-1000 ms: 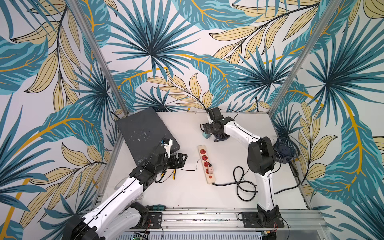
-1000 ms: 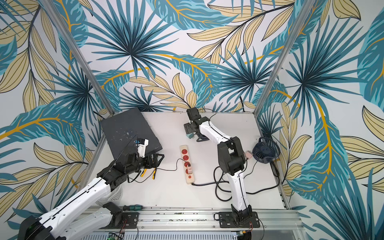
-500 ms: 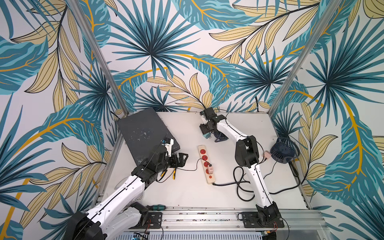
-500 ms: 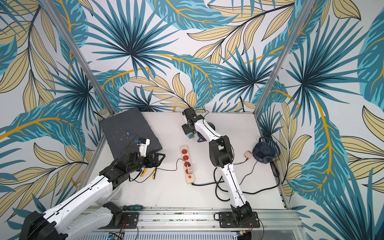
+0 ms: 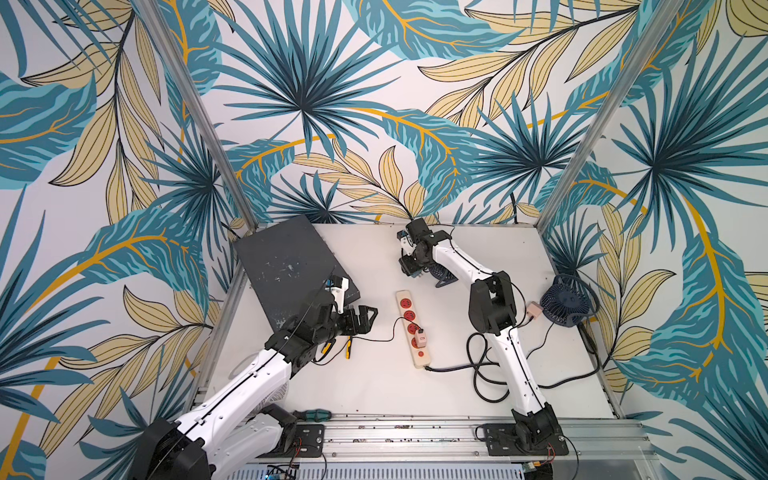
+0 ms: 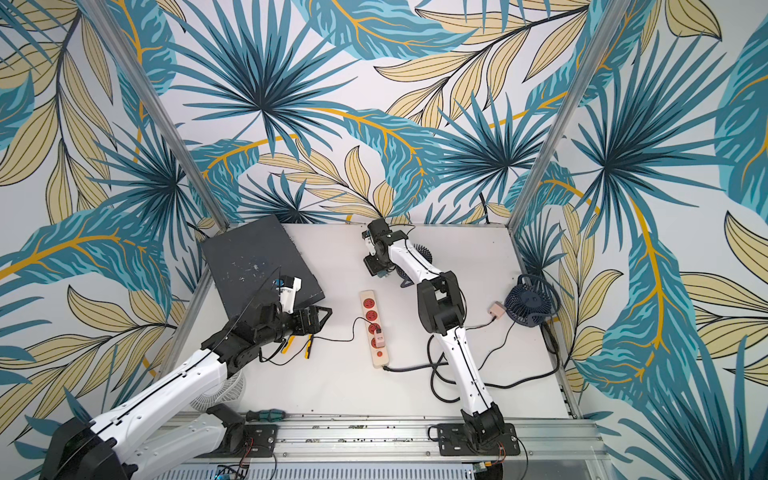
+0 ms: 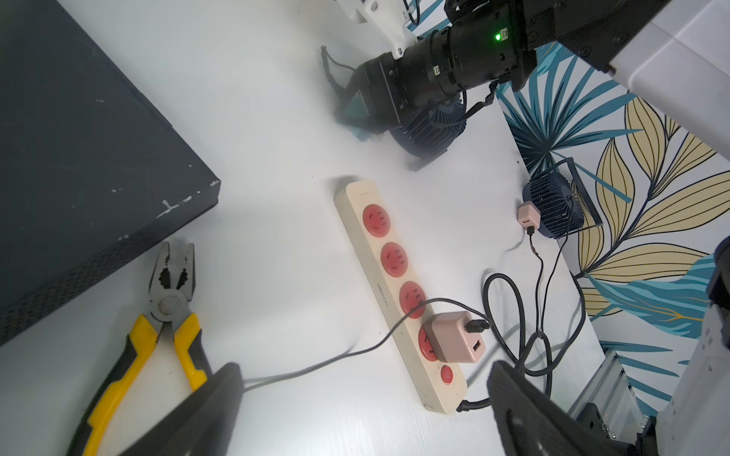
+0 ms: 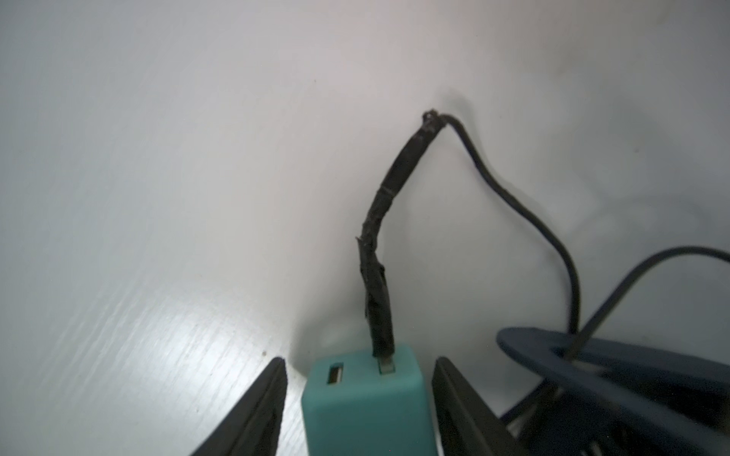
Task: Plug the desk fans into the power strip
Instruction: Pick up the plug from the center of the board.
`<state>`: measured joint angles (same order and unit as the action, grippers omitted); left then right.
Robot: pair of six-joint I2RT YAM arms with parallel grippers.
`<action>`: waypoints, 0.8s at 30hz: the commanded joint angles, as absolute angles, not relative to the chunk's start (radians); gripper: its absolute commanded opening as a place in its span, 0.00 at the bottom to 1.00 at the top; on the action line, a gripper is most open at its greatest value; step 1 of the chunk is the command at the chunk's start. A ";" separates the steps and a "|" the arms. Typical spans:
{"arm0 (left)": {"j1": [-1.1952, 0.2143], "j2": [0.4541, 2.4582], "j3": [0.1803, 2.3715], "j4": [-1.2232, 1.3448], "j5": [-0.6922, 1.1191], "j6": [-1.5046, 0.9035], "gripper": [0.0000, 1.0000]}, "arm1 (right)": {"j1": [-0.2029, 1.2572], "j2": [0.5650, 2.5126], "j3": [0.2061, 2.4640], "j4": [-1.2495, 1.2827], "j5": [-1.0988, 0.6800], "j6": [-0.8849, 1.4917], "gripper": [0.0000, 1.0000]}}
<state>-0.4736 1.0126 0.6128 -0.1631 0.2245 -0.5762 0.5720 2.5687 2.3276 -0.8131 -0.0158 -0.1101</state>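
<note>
The power strip [image 5: 411, 328] lies on the white table [image 5: 374, 386] about mid-width, between the two arms. It runs lengthwise from far to near with its near end angled slightly right. Its three far sockets show bare red faces. The nearest socket carries a pink adapter [image 7: 454, 339], and a thin black cable [image 7: 316, 365] leads left from that adapter. The red button [image 7: 446, 374] sits at the near end, where the thick black cord [image 5: 478, 374] exits and loops to the right beside the right arm. The right gripper [image 5: 409, 270] is positioned at the far centre of the table, well apart from the strip. Its fingers [image 8: 253, 410] are spread to either side of a teal adapter [image 8: 367, 398]. A strip of table shows between at least one finger and the adapter body, so no pinch is confirmed. A tape-wrapped cable [image 8: 379, 252] rises from the teal adapter, and a dark blue fan [image 5: 442, 274] stands just beside it on the right. The left gripper [image 5: 368, 319] hangs left of the strip with its jaws fully spread and holding nothing, above yellow-handled pliers [image 7: 170, 308]. A black slab [image 5: 286, 266] occupies the far left corner. A second blue fan [image 5: 567, 301] with its own pink adapter [image 5: 534, 309] stands at the right edge. A screwdriver [image 5: 311, 414] lies at the near edge.
</note>
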 commanded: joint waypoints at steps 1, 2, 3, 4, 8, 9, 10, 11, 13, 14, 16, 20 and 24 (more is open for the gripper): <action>-0.467 1.014 0.595 -0.130 0.231 -0.589 1.00 | 0.576 2.597 2.329 -0.856 -0.044 -0.126 0.54; -0.467 1.014 0.593 -0.128 0.232 -0.593 1.00 | 0.575 2.596 2.329 -0.860 -0.045 -0.124 0.51; -0.467 1.014 0.592 -0.127 0.233 -0.596 1.00 | 0.575 2.593 2.328 -0.865 -0.049 -0.122 0.48; -0.468 1.014 0.592 -0.126 0.232 -0.599 1.00 | 0.576 2.588 2.323 -0.867 -0.047 -0.117 0.44; -0.467 1.018 0.594 -0.101 0.233 -0.616 1.00 | 0.580 2.526 2.266 -0.826 -0.044 -0.073 0.36; -0.468 1.018 0.596 -0.087 0.231 -0.623 1.00 | 0.581 2.498 2.242 -0.805 -0.047 -0.052 0.35; -0.467 1.020 0.597 -0.069 0.227 -0.634 1.00 | 0.583 2.463 2.213 -0.781 -0.054 -0.026 0.34; -0.467 1.023 0.599 -0.047 0.222 -0.646 1.00 | 0.585 2.423 2.176 -0.749 -0.064 0.005 0.33; -0.468 1.034 0.607 0.007 0.200 -0.685 1.00 | 0.594 2.303 2.049 -0.650 -0.085 0.088 0.32; -0.472 1.040 0.615 0.029 0.188 -0.701 1.00 | 0.598 2.243 1.984 -0.598 -0.090 0.128 0.32; -0.489 1.051 0.638 0.057 0.149 -0.719 0.99 | 0.604 2.121 1.843 -0.484 -0.099 0.225 0.32; -0.552 1.082 0.697 0.087 0.059 -0.735 0.97 | 0.611 1.911 1.584 -0.285 -0.108 0.421 0.34; -0.624 1.142 0.745 0.123 0.008 -0.753 0.95 | 0.628 1.731 1.372 -0.152 -0.085 0.578 0.34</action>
<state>-0.5884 1.1126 0.7010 0.0536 0.0738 -0.7311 0.6178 1.7844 1.4899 -0.3084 -0.0906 0.3927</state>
